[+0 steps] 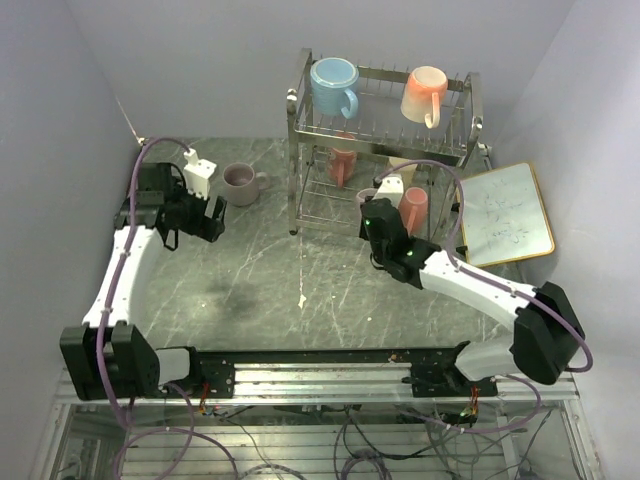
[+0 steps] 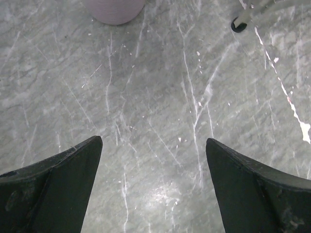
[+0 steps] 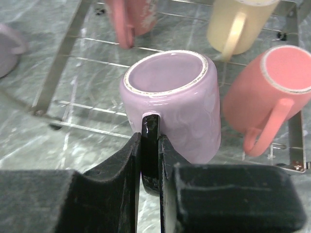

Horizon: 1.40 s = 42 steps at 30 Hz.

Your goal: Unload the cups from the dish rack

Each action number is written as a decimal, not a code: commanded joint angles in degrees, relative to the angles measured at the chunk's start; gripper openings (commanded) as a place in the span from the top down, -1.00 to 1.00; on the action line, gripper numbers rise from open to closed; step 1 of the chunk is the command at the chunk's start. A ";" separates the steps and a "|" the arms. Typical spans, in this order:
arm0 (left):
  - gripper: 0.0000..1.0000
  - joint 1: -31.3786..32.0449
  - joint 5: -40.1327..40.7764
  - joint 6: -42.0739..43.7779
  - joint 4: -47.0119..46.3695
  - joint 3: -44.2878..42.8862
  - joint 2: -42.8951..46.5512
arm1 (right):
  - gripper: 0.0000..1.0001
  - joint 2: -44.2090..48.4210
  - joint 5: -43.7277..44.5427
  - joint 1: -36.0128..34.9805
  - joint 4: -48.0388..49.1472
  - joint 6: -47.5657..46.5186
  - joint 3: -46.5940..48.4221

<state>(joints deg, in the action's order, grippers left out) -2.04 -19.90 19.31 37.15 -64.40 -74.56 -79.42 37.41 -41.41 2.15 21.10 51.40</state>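
The chrome dish rack stands at the back of the table. Its top tier holds a light blue cup and a peach cup. On the lower tier, my right gripper is shut on the dark handle of a mauve cup, whose base faces the wrist camera. A pink cup, a pale yellow cup and a salmon cup lie around it. My left gripper hangs open and empty over the bare table, just short of a second mauve cup standing left of the rack.
A gold-framed whiteboard lies to the right of the rack, beside my right arm. A rack foot shows at the upper right of the left wrist view. Grey walls close in on both sides.
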 commanded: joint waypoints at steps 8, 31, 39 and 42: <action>-0.98 -2.18 -12.47 12.82 -2.99 10.76 18.01 | 1.00 11.25 -3.70 -10.10 -9.04 16.35 5.61; -0.85 7.32 -19.70 27.25 -13.39 23.28 38.86 | 1.00 -0.82 -33.80 -12.50 18.09 70.74 6.49; -0.76 7.32 -23.53 27.02 -7.49 21.92 40.60 | 1.00 -3.84 -32.10 -15.14 21.40 74.36 7.33; -0.84 7.32 -21.77 25.59 -7.04 23.78 43.58 | 1.00 -4.66 -29.53 -15.91 18.05 72.18 10.27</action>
<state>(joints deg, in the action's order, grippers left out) 4.80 -40.10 45.47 27.90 -41.12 -33.98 -83.50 4.67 -56.60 16.21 92.75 56.82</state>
